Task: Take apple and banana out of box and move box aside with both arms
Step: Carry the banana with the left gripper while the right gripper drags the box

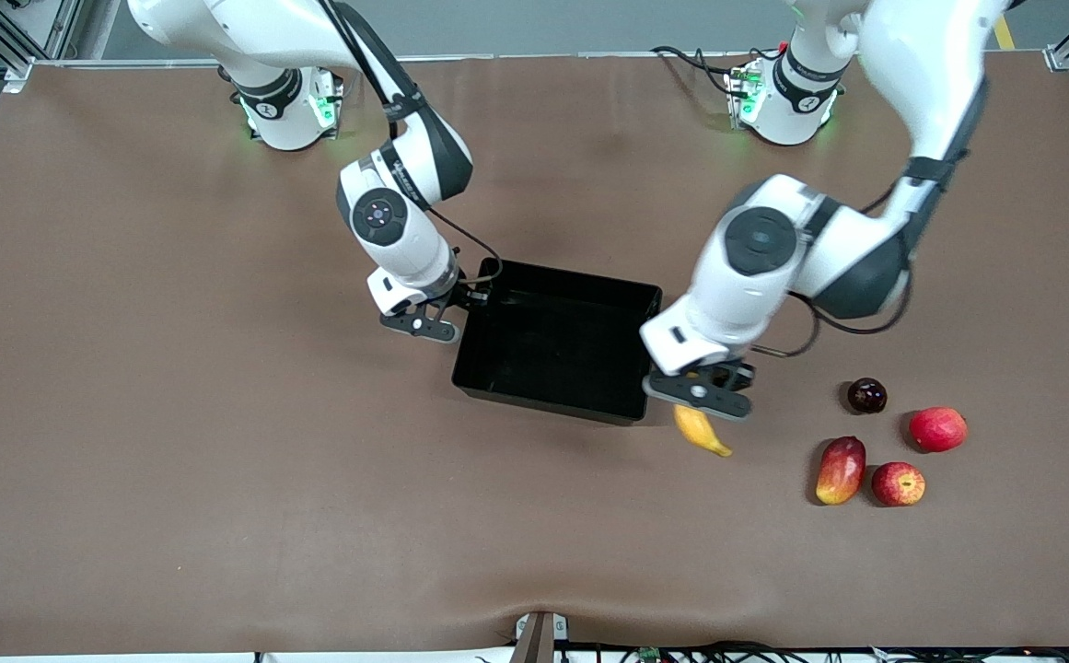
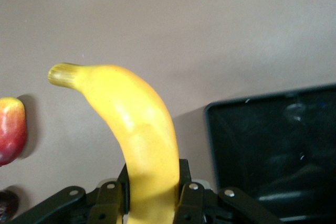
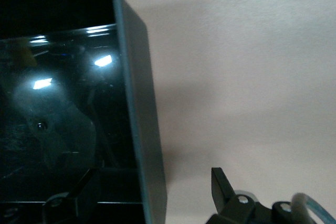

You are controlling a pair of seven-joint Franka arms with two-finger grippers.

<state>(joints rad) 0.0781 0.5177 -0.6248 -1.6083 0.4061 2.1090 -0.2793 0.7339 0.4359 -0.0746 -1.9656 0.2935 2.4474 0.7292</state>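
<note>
Two jobs: I'd lower the banana (image 2: pixel 142 129) pinched in the left tool (image 1: pixel 702 398) onto bare counter (image 1: pixel 221 479), while the right tool (image 1: pixel 447 318) straddles the box (image 1: pixel 557 341) wall, jaws wide.

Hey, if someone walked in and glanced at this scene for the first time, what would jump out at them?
Probably the yellow banana clamped in the left gripper, hanging over the brown table just past the corner of the glossy black box. The box looks empty, and the right gripper straddles its wall at the right arm's end, fingers open. A cluster of four fruits, including the apple, lies toward the left arm's end.
</note>
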